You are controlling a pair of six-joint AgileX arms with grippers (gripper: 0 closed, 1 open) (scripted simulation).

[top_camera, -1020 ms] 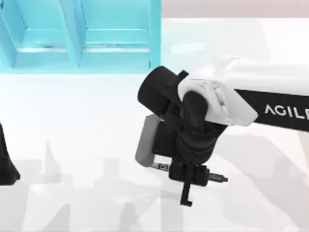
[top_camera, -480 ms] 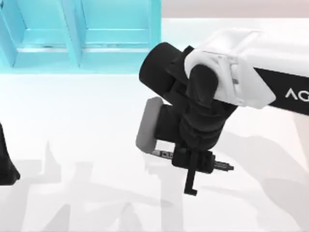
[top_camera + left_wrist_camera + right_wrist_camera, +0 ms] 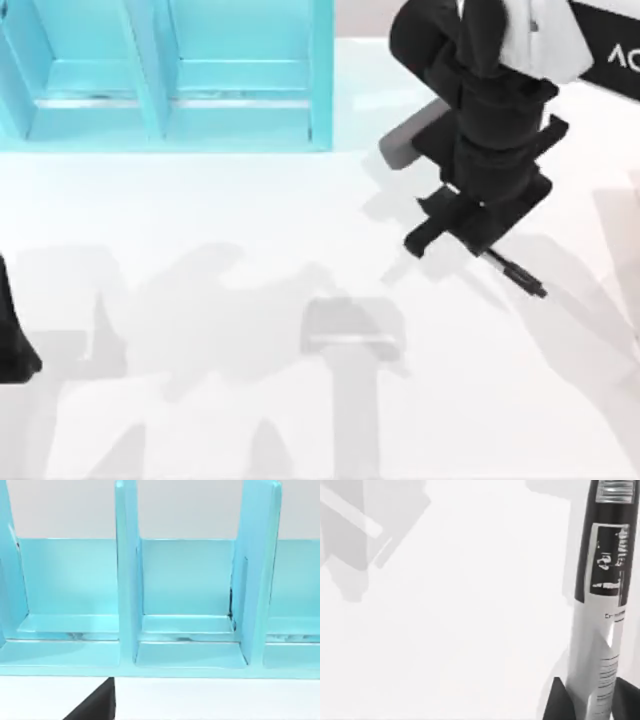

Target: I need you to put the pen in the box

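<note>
The right tool (image 3: 478, 238) is closed on the pen (image 3: 518, 274) and has lifted it up and back, right of the blue box (image 3: 320, 70). Next comes dropping it in. The left arm (image 3: 15, 340) waits at the left edge.

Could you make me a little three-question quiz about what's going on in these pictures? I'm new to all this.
1. True or false: the pen already lies inside the blue box.
2. Which gripper holds the pen? A) left gripper B) right gripper
3. Fill in: in the top view, the box stands at the table's far ____ side.

Key: 1 false, it is held above the white table; 2 B; 3 left.
</note>
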